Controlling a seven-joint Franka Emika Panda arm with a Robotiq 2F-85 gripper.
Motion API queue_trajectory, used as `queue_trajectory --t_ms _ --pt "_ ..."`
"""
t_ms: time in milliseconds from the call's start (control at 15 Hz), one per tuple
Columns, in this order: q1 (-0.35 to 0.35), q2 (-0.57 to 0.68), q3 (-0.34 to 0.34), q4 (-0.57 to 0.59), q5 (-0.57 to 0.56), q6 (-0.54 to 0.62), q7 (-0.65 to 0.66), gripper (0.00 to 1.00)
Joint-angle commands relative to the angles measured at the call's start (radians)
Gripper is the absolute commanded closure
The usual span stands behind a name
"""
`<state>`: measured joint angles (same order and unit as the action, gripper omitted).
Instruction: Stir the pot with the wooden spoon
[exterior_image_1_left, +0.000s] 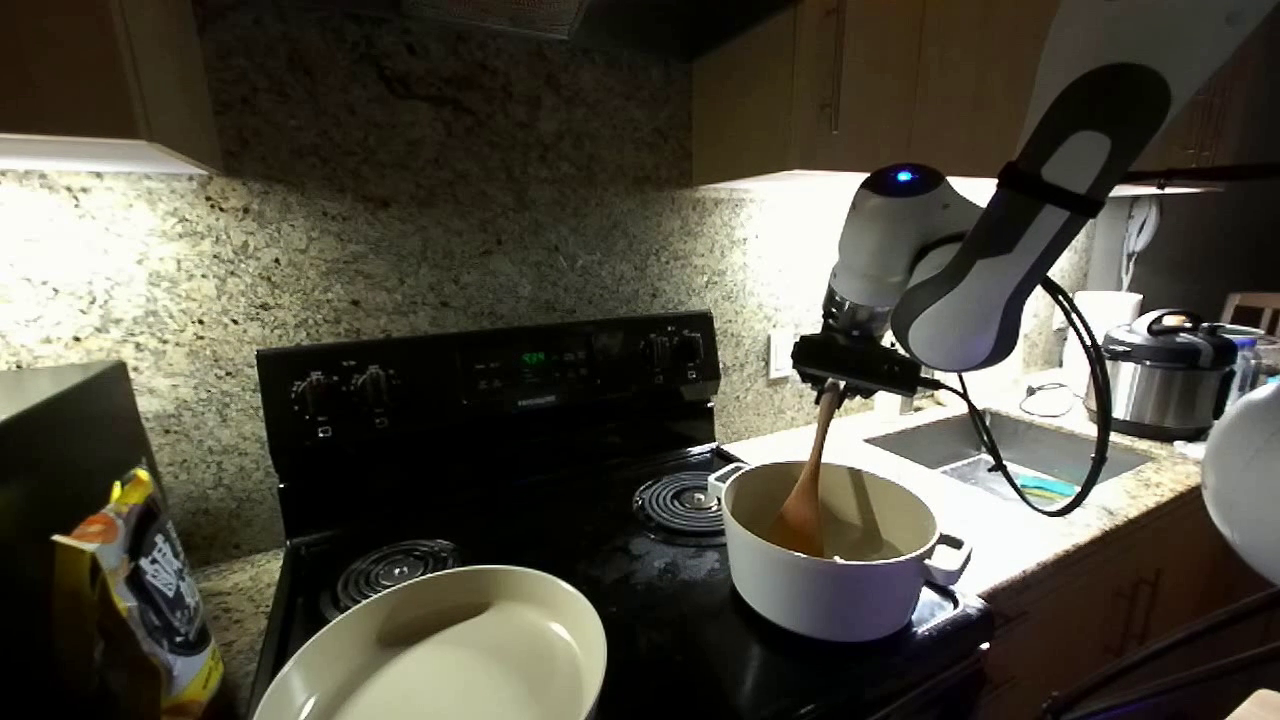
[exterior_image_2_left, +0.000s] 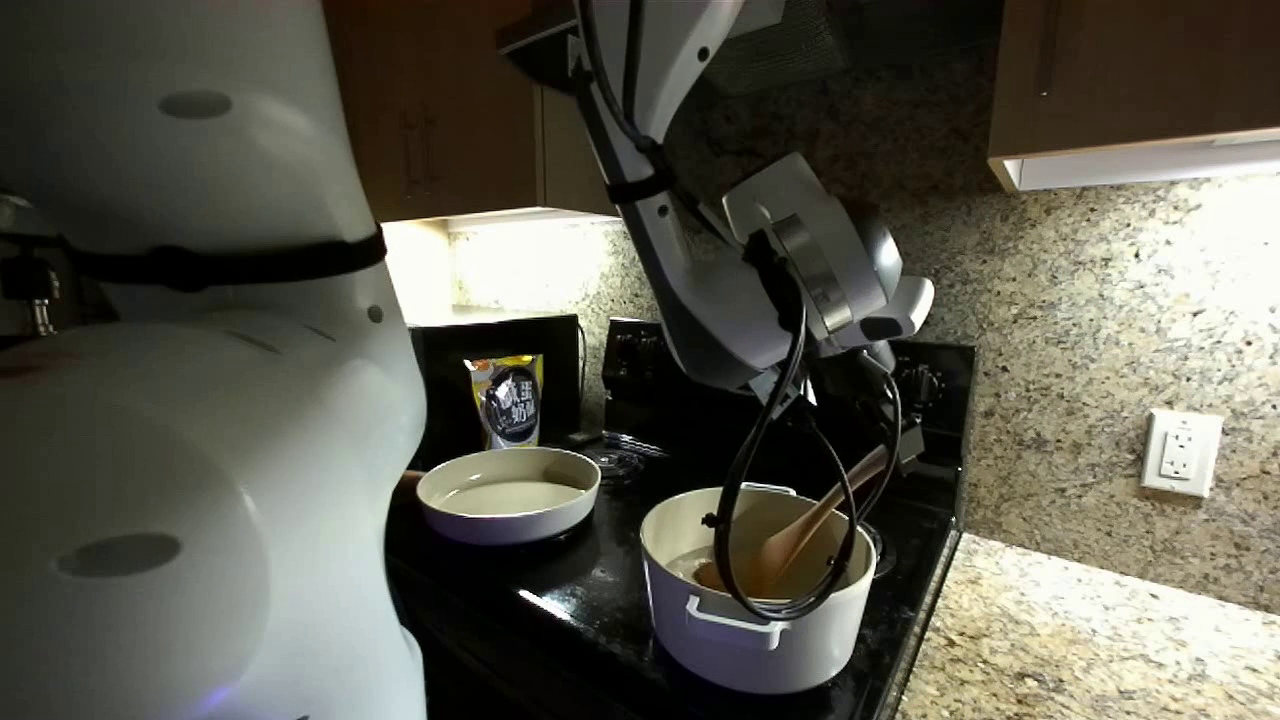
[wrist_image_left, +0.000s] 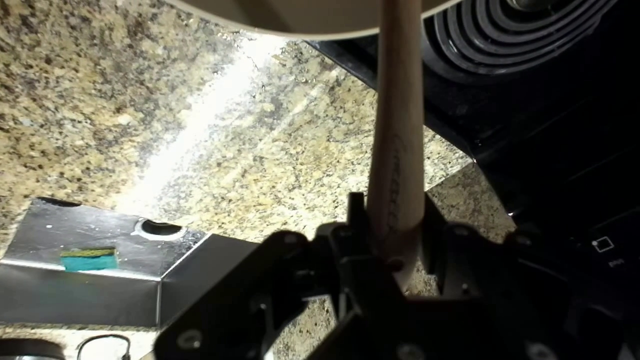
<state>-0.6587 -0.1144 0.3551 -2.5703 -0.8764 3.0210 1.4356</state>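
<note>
The round white pot (exterior_image_1_left: 830, 595) stands on the front right of the black stove; it also shows in an exterior view (exterior_image_2_left: 745, 655), and its rim crosses the top of the wrist view (wrist_image_left: 320, 22). The wooden spoon (exterior_image_1_left: 803, 505) stands tilted in the pot, its bowl end low inside and its handle rising above the rim. My gripper (exterior_image_1_left: 832, 392) is above the pot's back side, shut on the top end of the handle. In the wrist view the spoon (wrist_image_left: 400, 110) runs up from between my fingers (wrist_image_left: 395, 212). The spoon's tip is partly hidden in an exterior view.
A large cream oval dish (exterior_image_1_left: 590, 655) sits on the stove's left. The stove's control panel (exterior_image_1_left: 500, 380) rises behind. A loop of arm cable (exterior_image_2_left: 730, 560) hangs in front of the pot. A sink (exterior_image_1_left: 1015, 435), steel cooker (exterior_image_1_left: 1160, 390) and snack bag (exterior_image_1_left: 165, 600) stand farther off.
</note>
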Motion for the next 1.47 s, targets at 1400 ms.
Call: queue_trajectory --t_ms 1400 --pt "-0.025 0.079 0.134 0.13 -0.423 -0.244 0.563 0.93"
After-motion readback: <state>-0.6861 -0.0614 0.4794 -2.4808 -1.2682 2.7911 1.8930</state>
